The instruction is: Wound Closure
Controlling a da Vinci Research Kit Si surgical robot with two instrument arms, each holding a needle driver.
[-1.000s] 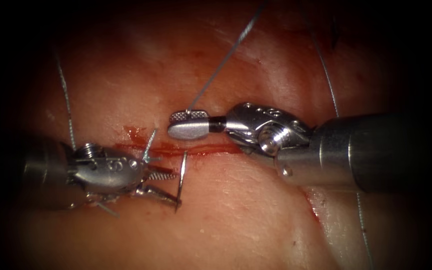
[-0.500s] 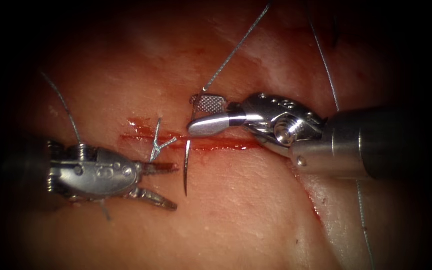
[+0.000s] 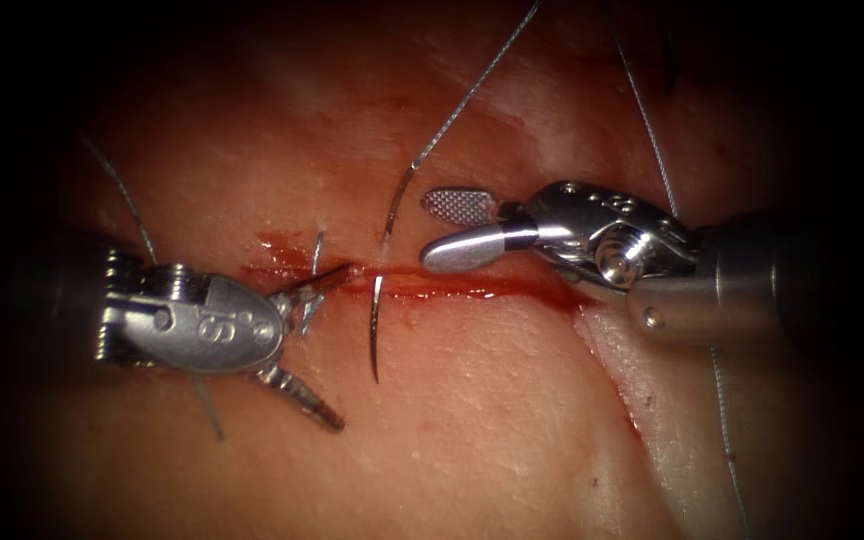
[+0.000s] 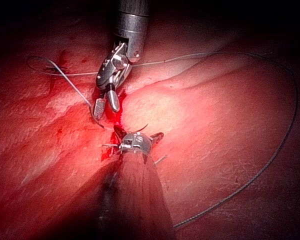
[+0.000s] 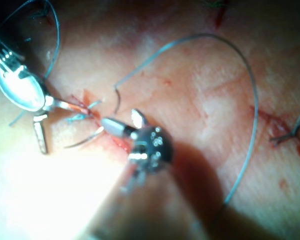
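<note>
Non-task items noted: fluid, trimmed thread, a side crease.
Red fluid (image 3: pixel 452 290) is recorded as a streak at centre; cut ends of thread (image 3: pixel 316 255) are seen toward 9 o'clock; a red-edged crease (image 3: pixel 624 415) is noted toward 4 o'clock.

Tissue (image 3: pixel 512 420) with needle (image 3: pixel 376 330) and thread (image 3: pixel 472 90)

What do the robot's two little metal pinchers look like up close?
Both are shiny silver metal. The left tool has a smooth teardrop-shaped body with stamped markings and two thin ridged jaws. The right tool has short rounded jaws, one showing a cross-hatched gripping face, a black band behind them, round pins at the wrist and a thick grey shaft.
</note>
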